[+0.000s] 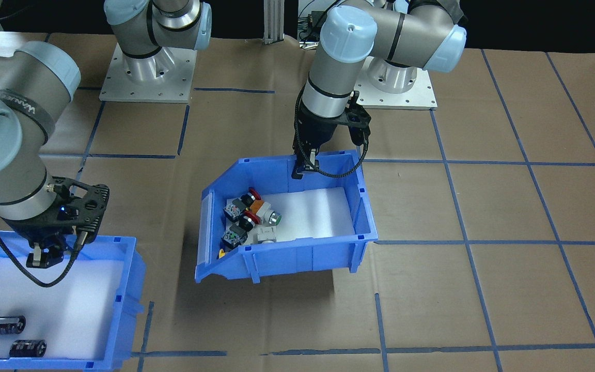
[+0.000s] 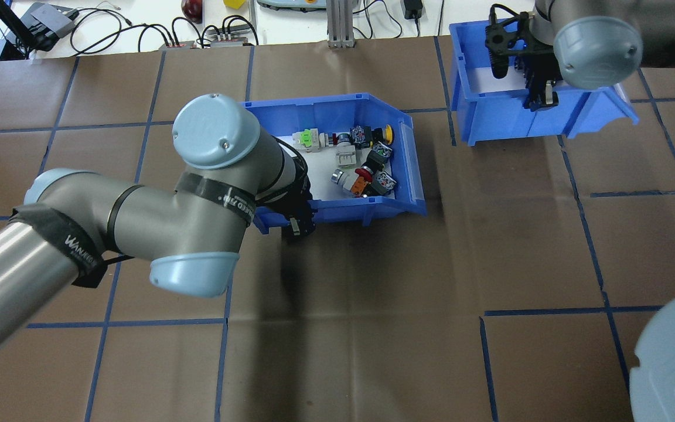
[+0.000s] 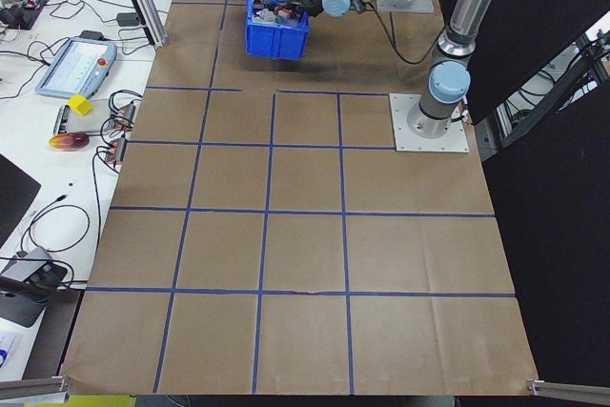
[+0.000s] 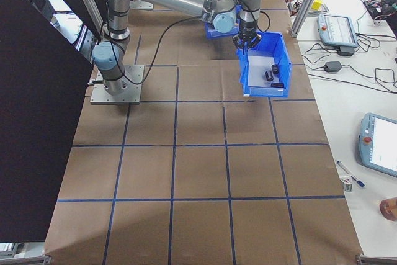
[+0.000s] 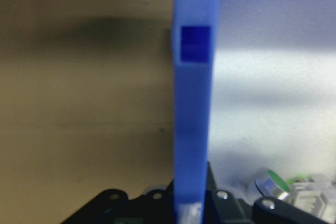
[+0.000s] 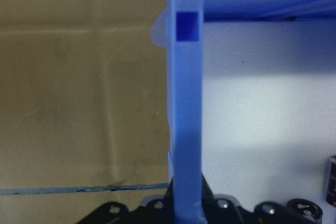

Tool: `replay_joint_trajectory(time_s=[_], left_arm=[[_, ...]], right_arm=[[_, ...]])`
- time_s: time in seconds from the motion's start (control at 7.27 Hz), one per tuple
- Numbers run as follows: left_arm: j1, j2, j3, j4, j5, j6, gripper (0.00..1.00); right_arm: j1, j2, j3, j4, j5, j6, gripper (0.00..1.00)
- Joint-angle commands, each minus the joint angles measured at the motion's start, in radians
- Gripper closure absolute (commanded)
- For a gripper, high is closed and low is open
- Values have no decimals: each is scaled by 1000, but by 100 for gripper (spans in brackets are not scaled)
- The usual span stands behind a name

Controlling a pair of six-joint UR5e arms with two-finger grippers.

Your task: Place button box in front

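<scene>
1. At the centre of the front-facing view, you see the button box (image 1: 297,227) tilted and apparently lifted, with a dark shadow on the tabletop (image 1: 509,217) below it; its sloped cut-away side faces frame left.
2. The left claw (image 1: 303,168) is clamped on the box's back wall, 1 finger inside and 1 outside; the left wrist view shows that blue wall running up from between the pads.
3. The right claw (image 1: 44,256), at lower left of that view, grips the rim of the second blue bin (image 1: 122,289), which holds dark cylinders (image 1: 5,325).
4. I judge the task mid-carry: the grasp and lift look done, while setting the box down in front and letting go remain.
5. The bins are smooth, rigid blue plastic with ribbed walls and white foam floors. The push-button switches (image 1: 248,217) are small, hard and glossy, heaped loose toward the sloped side.
</scene>
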Motion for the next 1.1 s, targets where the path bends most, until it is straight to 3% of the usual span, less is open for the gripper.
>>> replay_joint_trajectory(time_s=[0.0, 0.28, 0.55, 0.83, 0.96], left_arm=[[6, -219, 207, 0, -1, 16, 100], [3, -335, 305, 3, -2, 8, 100], [4, -343, 310, 3, -49, 8, 100], [9, -346, 313, 6, -51, 10, 100], [9, -358, 315, 15, -51, 10, 100]], right_arm=[[-52, -108, 143, -3, 10, -66, 97], [-64, -191, 262, -38, 11, -117, 97], [-84, -258, 356, -78, 14, -120, 97], [-98, -295, 402, -89, 68, -115, 97], [-98, -309, 412, -80, 68, -111, 97]])
